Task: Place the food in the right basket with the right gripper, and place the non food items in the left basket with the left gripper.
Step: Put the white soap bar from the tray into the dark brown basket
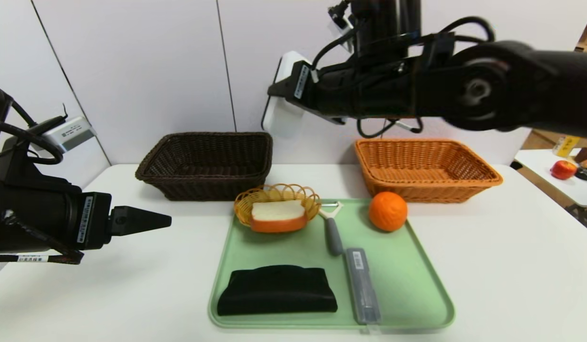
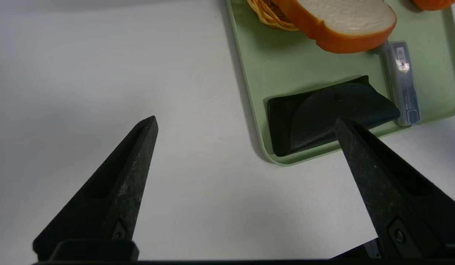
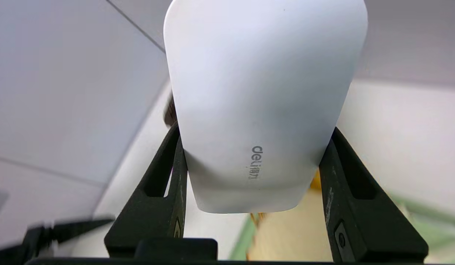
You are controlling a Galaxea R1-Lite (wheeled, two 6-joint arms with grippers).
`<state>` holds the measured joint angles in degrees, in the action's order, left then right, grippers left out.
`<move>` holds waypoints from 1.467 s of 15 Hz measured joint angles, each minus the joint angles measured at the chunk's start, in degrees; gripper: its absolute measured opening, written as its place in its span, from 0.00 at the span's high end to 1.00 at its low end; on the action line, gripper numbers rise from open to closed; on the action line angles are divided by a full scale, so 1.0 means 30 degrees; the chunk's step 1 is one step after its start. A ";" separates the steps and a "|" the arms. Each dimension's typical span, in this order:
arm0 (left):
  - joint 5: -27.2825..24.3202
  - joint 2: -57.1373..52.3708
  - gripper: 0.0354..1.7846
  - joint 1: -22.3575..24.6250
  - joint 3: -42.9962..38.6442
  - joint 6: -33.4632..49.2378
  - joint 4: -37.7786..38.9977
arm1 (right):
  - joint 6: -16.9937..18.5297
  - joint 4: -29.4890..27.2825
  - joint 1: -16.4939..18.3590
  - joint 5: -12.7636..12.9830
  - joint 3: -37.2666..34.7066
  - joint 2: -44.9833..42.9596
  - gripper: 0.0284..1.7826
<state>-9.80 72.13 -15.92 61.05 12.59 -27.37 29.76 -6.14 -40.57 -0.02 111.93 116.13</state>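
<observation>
Holding the white case (image 3: pixel 264 106) in my right gripper (image 1: pixel 293 102), high between both baskets (non-food, wrong arm), I'd release gently over the dark basket (image 1: pixel 205 164); left gripper (image 2: pixel 246 125) waits beside it, fingers wide, empty.

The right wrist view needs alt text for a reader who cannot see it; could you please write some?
The right gripper holds a smooth white oblong case between its black fingers, raised in front of a pale wall. A green tray shows blurred below.

A lab-like test room: bare white table (image 1: pixel 488 266), plain panelled wall (image 1: pixel 146 66), and mock groceries staged on a green tray (image 1: pixel 417 285).
</observation>
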 joint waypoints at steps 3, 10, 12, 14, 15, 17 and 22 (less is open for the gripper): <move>0.0045 -0.0073 0.06 -0.0041 -0.0045 0.0000 0.0443 | -0.0394 0.7570 -0.0301 0.0394 0.0053 0.2966 0.45; 0.0524 -0.0431 0.06 -0.1077 -0.0459 0.0752 0.0471 | -0.0695 1.3239 -0.0589 -0.0386 0.0366 0.7522 0.45; 0.0532 -0.0553 0.06 -0.1166 -0.0589 0.0801 0.0488 | -0.0731 1.3597 -0.0443 -0.0394 0.0394 0.8131 0.45; 0.0532 -0.0646 0.06 -0.1345 -0.0626 0.0809 0.0496 | -0.0788 1.3605 -0.0321 -0.0386 0.0394 0.8460 0.45; 0.0540 -0.0670 0.06 -0.1508 -0.0662 0.0796 0.0496 | -0.0796 1.3605 -0.0293 -0.0386 0.0394 0.8562 0.45; 0.0540 -0.0715 0.06 -0.1800 -0.0670 0.0772 0.0496 | -0.0809 1.3613 -0.0240 -0.0394 0.0394 0.8753 0.45; 0.0532 -0.0825 0.06 -0.1950 -0.0642 0.0772 0.0504 | -0.0805 1.3613 -0.0093 -0.0423 0.0650 0.9102 0.46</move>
<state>-8.20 69.66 -21.77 59.12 14.91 -25.86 27.34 34.69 -40.85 -1.29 113.88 143.43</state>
